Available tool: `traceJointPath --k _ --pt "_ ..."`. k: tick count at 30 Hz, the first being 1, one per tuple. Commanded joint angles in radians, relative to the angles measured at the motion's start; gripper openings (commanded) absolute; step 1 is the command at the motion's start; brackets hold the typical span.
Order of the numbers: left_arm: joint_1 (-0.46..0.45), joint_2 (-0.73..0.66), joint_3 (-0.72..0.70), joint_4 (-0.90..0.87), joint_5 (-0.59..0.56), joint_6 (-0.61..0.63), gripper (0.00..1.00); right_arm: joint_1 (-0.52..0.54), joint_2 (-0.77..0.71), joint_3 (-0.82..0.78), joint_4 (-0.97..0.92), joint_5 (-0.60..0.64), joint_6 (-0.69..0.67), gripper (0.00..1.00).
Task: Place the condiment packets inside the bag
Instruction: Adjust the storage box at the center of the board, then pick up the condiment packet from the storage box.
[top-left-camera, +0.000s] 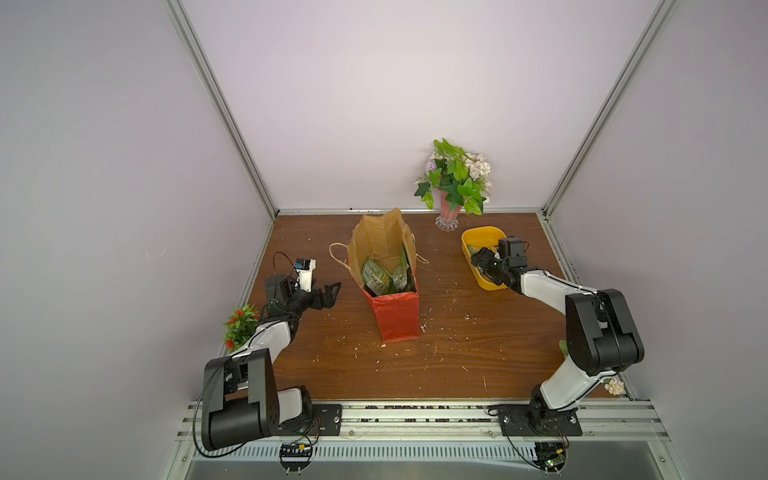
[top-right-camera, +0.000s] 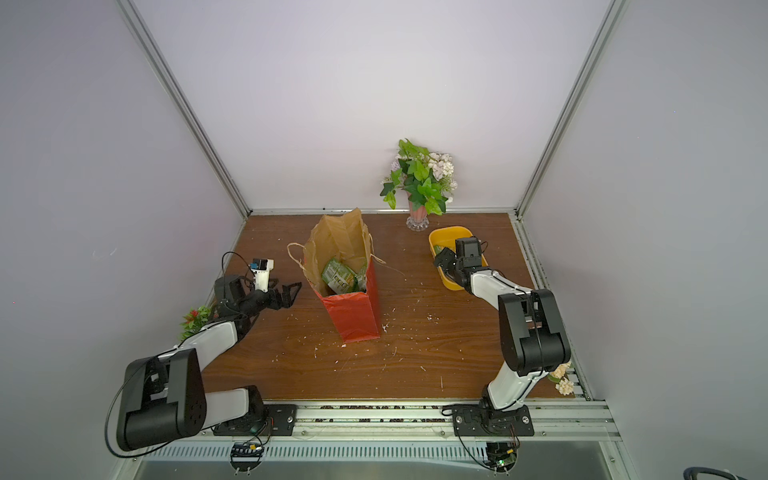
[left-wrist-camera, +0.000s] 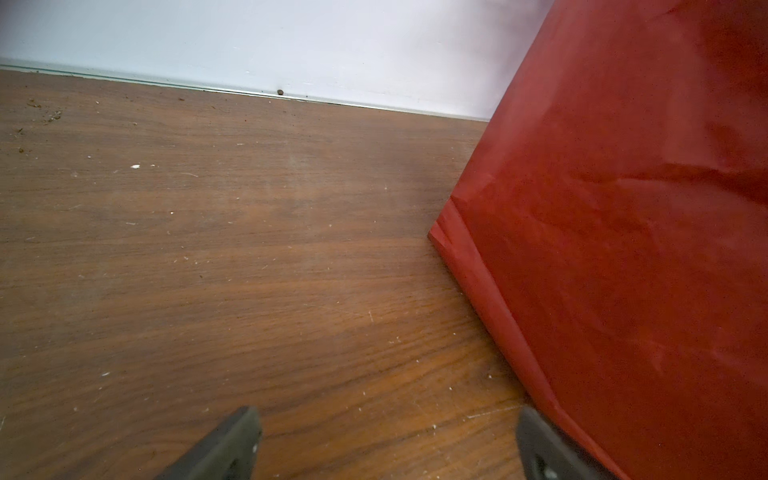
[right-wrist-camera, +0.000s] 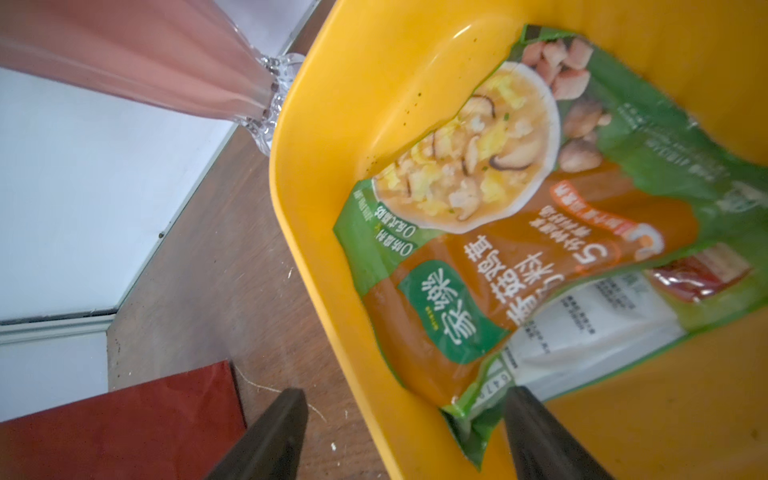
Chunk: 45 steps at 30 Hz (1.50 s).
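both top views.
- bag (top-left-camera: 395, 320) (top-right-camera: 353, 318): tall, red paper outside, creased brown kraft inside. it stands upright mid-worktop (top-left-camera: 457, 353) with its mouth open, and beige twine handles (top-left-camera: 337, 254) hang at the sides.
- condiment packets (top-left-camera: 376, 278) (top-right-camera: 338, 276): flat, crinkly green pouches with white and yellow print, standing inside the bag. the print is too small to read here.
- my left claw (top-left-camera: 332, 291) (top-right-camera: 291, 291): black, beside the bag, jaws spread wide, holding nothing.
- my right claw (top-left-camera: 478, 259) (top-right-camera: 442, 259): over the yellow oval plastic tub (top-left-camera: 484, 237), near the back right corner.
- vase (top-left-camera: 449, 216): pink with a cut-glass foot, holding green leaves and pale flowers.

left wrist view.
- left claw (left-wrist-camera: 386, 419): two dark fingertips far apart, with only bare wood-grain worktop (left-wrist-camera: 208, 249) between them. one tip sits close against the matte red wall of the bag (left-wrist-camera: 623, 249); whether it touches i cannot tell.

right wrist view.
- packet (right-wrist-camera: 498, 249): one large green and orange pouch lying crumpled in the tub (right-wrist-camera: 353, 104). it pictures a bowl of yellow soup with mushroom slices. it carries white chinese characters, a green badge and a large "5"; the fine print is blurred.
- right claw (right-wrist-camera: 403, 399): jaws well apart, gripping nothing. one finger is over the packet's corner, the other outside the tub wall over the worktop.
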Motion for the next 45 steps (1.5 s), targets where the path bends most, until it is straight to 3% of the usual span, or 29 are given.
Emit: traceJointPath --k 1,11,16,23,27,29,33,45 --pt "0.013 -0.014 -0.010 0.011 0.017 0.014 0.99 -0.021 -0.015 -0.001 0.018 0.032 0.024 0.77" --pt "0.013 -0.009 -0.010 0.012 0.012 0.014 0.99 -0.043 0.126 0.117 0.010 0.052 0.045 0.76" --pt "0.012 -0.009 -0.010 0.012 0.010 0.014 0.99 -0.046 0.178 0.147 0.030 0.074 0.056 0.71" --pt "0.013 -0.009 -0.010 0.011 0.010 0.015 0.99 -0.053 0.224 0.155 0.083 0.099 0.078 0.52" --pt "0.012 -0.008 -0.010 0.011 0.010 0.015 0.99 -0.056 0.230 0.147 0.116 0.107 0.086 0.27" --pt "0.012 -0.010 -0.010 0.011 0.011 0.016 0.99 -0.056 0.218 0.137 0.130 0.112 0.086 0.15" --pt "0.013 -0.008 -0.010 0.010 0.012 0.014 0.99 -0.056 0.157 0.102 0.161 0.125 0.075 0.01" --pt "0.012 -0.011 -0.011 0.009 0.013 0.015 0.99 -0.058 -0.160 -0.015 0.182 0.132 0.012 0.00"
